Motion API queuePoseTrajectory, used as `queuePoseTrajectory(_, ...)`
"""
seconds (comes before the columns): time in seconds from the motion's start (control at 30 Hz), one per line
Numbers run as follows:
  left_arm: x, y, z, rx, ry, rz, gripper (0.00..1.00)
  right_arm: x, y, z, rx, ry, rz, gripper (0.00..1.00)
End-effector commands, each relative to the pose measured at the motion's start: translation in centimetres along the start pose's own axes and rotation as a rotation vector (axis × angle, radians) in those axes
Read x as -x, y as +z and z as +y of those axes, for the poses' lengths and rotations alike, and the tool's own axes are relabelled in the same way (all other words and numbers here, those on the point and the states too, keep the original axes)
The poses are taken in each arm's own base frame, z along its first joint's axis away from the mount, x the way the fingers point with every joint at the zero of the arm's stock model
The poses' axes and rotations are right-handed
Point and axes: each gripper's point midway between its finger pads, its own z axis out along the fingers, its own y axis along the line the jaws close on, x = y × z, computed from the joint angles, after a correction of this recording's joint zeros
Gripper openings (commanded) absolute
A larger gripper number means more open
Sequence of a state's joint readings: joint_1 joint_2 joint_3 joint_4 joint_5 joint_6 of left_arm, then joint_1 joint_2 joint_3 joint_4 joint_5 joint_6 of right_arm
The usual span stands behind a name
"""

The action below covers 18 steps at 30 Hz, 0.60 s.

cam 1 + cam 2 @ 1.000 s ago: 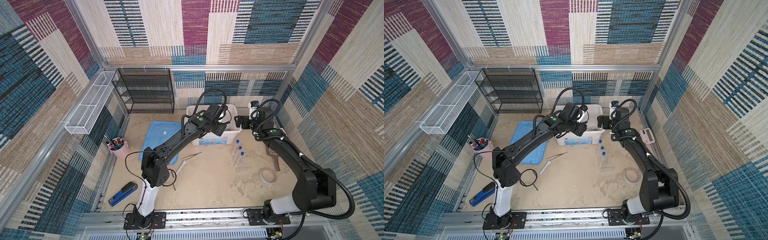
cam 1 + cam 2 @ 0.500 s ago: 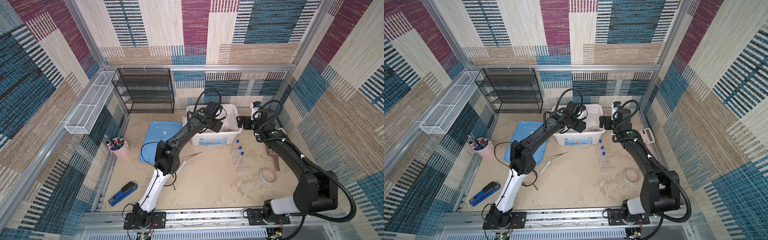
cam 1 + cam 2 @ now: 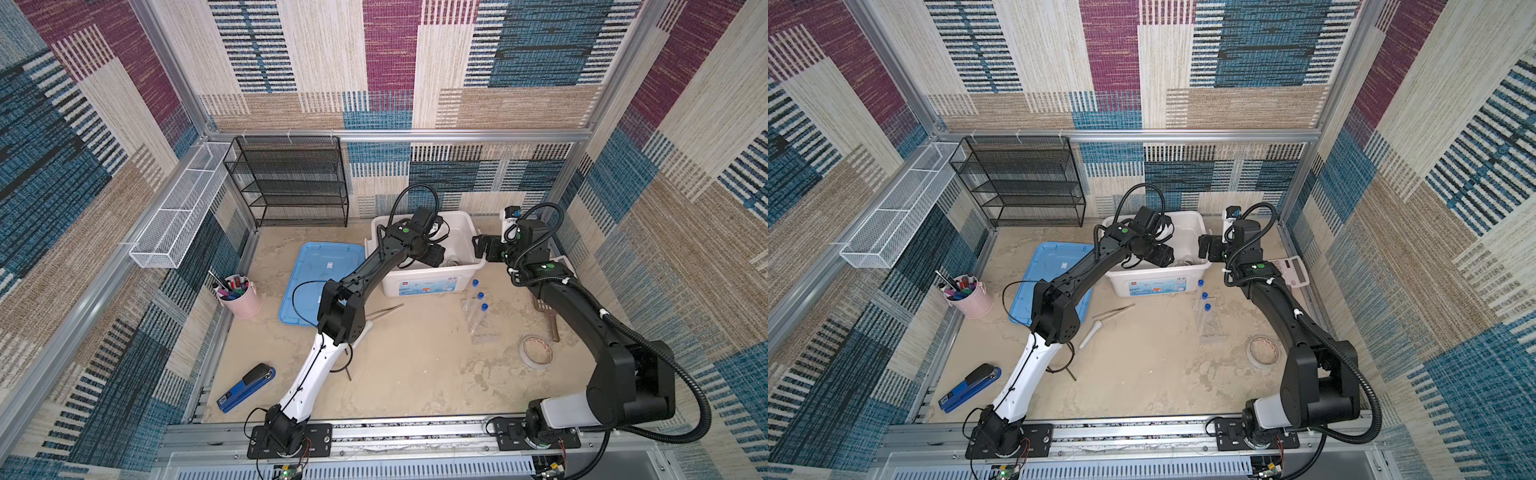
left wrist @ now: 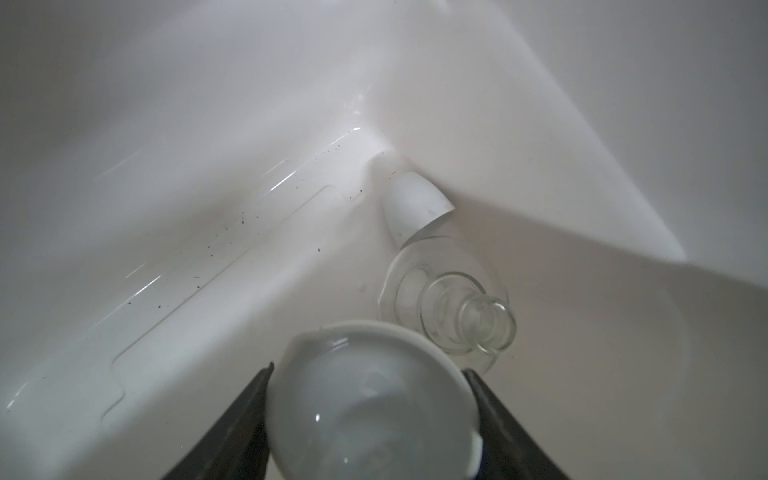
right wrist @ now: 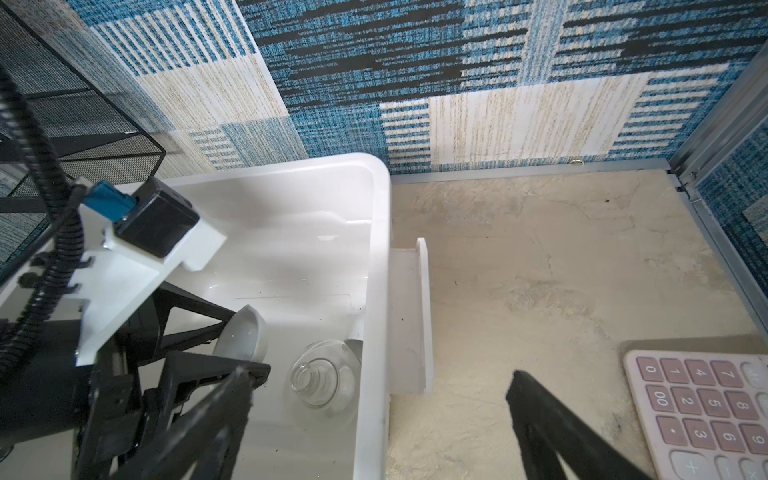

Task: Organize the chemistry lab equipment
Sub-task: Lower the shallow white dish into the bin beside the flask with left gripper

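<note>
My left gripper (image 4: 369, 369) is down inside the white bin (image 3: 428, 286), shut on a small white dish (image 4: 370, 399) held across its rim. Just beyond it a small glass flask (image 4: 449, 299) stands on the bin floor, and a second white dish (image 4: 415, 205) lies tipped in the corner. My right gripper (image 5: 382, 376) hangs open over the bin's right rim, holding nothing. On the table in both top views are blue-capped test tubes in a clear rack (image 3: 478, 309), thin tweezers (image 3: 384, 312), a white pestle (image 3: 1090, 334) and the black ring tripod (image 3: 1061, 365), partly hidden by the left arm.
A blue lid (image 3: 320, 274) lies left of the bin, with a pink cup of pens (image 3: 239, 293) and a blue stapler (image 3: 247, 386) further left. A tape roll (image 3: 536, 351) and a pink-keyed calculator (image 5: 706, 411) sit on the right. A black mesh shelf (image 3: 291, 183) stands at the back.
The left arm has folded its elbow in and carried the dish lower into the bin. The right arm has hardly moved and stays open.
</note>
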<state>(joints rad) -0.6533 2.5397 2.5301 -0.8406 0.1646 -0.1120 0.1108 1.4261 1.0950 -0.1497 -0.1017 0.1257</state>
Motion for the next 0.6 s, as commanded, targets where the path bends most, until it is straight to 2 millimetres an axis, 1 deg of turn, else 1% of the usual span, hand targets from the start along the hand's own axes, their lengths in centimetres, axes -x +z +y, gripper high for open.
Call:
queuePoseTrajectory(0.0, 0.0, 0.2, -1.0, -0.054, -0.025, 0.001, 0.58, 0.7, 0.0, 0.0, 0.001, -0.006, -0.031, 0.98)
queuePoseTrajectory(0.2, -0.9, 0.4, -1.0, -0.053, -0.018, 0.027, 0.57, 0.2, 0.3, 0.1, 0.011, -0.003, -0.019, 0.98)
queuePoseTrajectory(0.4, -2.3, 1.4, -0.6, -0.017, 0.009, 0.063, 0.56, -0.2, 0.8, 0.2, 0.017, 0.003, -0.004, 0.98)
queuePoseTrajectory(0.57, -3.0, 2.2, -0.4, -0.014, 0.01, 0.082, 0.56, -0.3, 1.0, 0.1, 0.017, 0.006, 0.002, 0.98)
